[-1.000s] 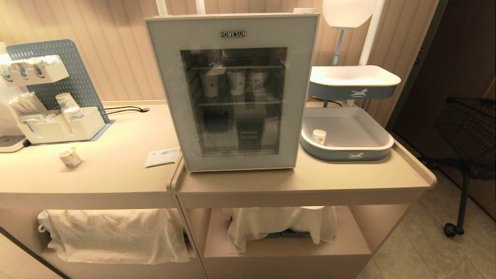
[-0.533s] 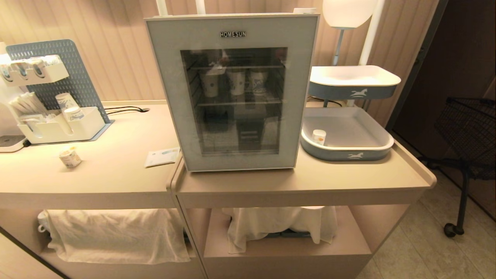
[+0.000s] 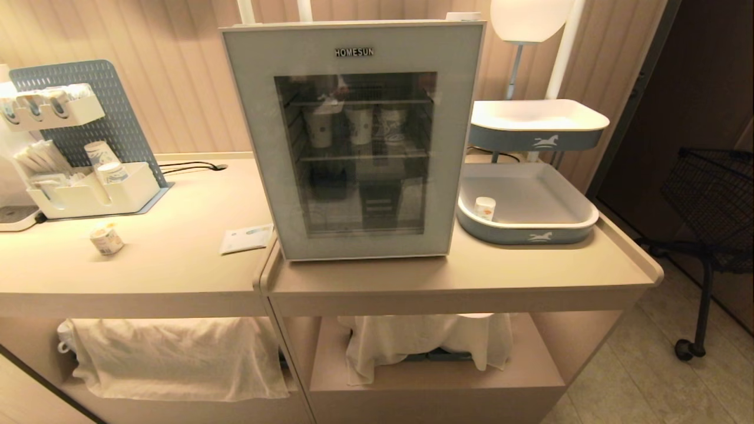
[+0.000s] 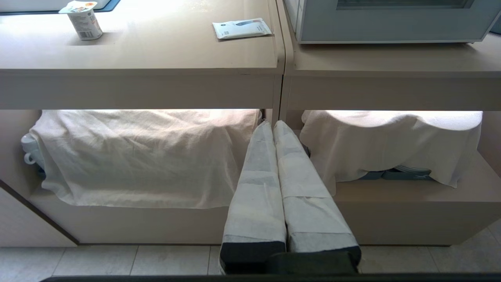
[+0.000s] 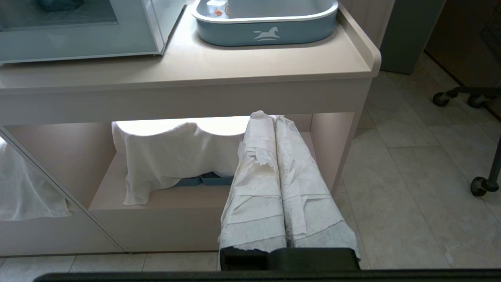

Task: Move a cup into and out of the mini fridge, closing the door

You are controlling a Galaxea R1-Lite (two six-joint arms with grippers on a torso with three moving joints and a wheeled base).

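The cup [image 3: 106, 239], a squat white yogurt cup with an orange-yellow print, stands on the left counter [image 3: 147, 271]; it shows too in the left wrist view [image 4: 81, 20]. The white mini fridge [image 3: 353, 138] stands on the right counter. Its door [image 3: 259, 147], grey-framed with a dark window, is closed. Neither arm appears in the head view. My left gripper [image 4: 272, 124] hangs shut and empty below the counter edge, facing the gap between the two cabinets. My right gripper [image 5: 270, 116] is shut and empty too, low in front of the right cabinet's open shelf.
Paper cups [image 3: 359, 123] stand on the fridge's upper wire shelf. A blue-grey tray [image 3: 530, 235] right of the fridge holds a small white cup [image 3: 485, 208]. A flat packet [image 3: 246, 238] lies left of the fridge. An organizer [image 3: 88, 194] stands back left. Cloths [image 3: 177, 353] cover the lower shelves.
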